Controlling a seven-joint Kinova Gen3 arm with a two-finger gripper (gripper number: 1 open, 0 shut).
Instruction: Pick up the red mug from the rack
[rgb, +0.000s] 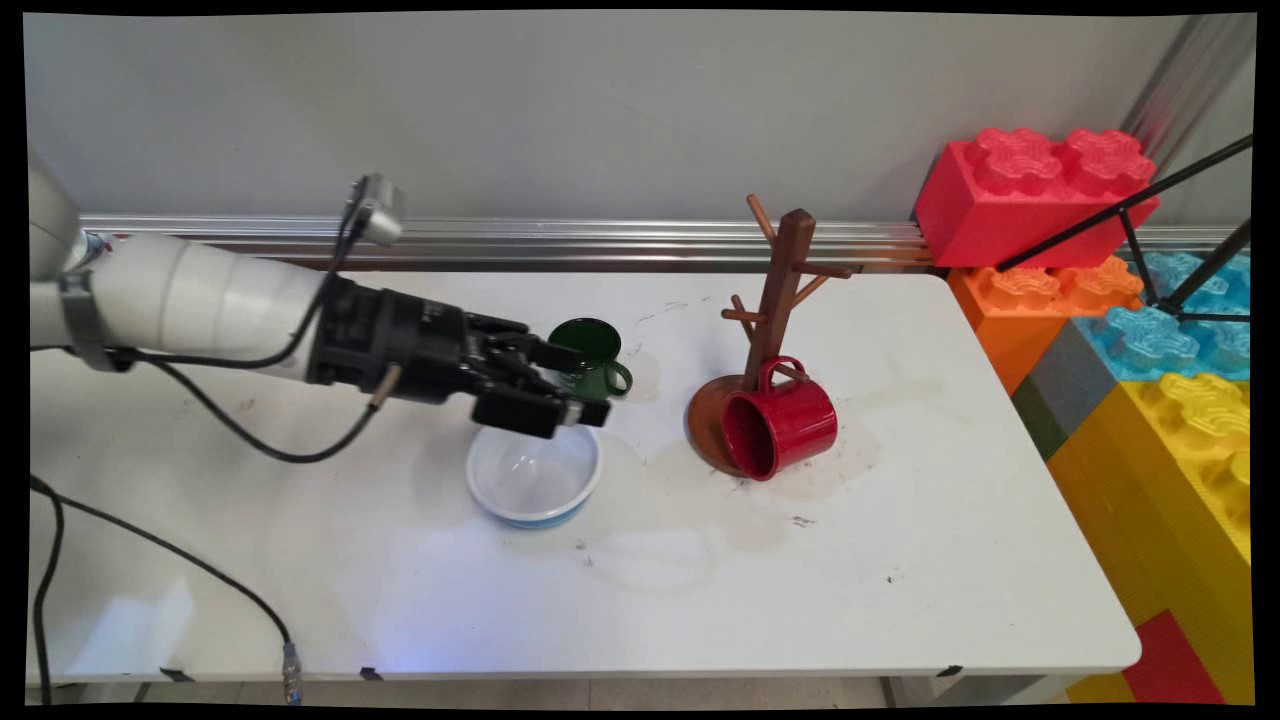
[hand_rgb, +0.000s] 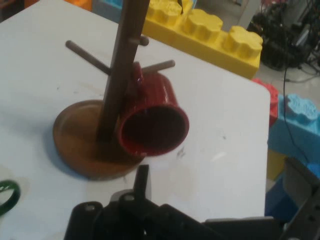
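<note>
the white bowl (rgb: 533, 478) sits nearest, just under the gripper (rgb: 575, 385), whose fingers stand apart, holding nothing. behind it stands a green mug (rgb: 592, 360); to the right a red mug (rgb: 780, 420) hangs on the wooden mug tree (rgb: 775, 300), resting tilted against its base.

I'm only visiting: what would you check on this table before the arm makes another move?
1. Gripper empty, fingers apart: ok.
2. Red mug hooked by its handle on the mug tree: ok; it hangs tilted.
3. Green mug upright: ok.
4. Gap between the fingers and the green mug: cannot tell.
5. White bowl below the gripper, upright and empty: ok.
</note>
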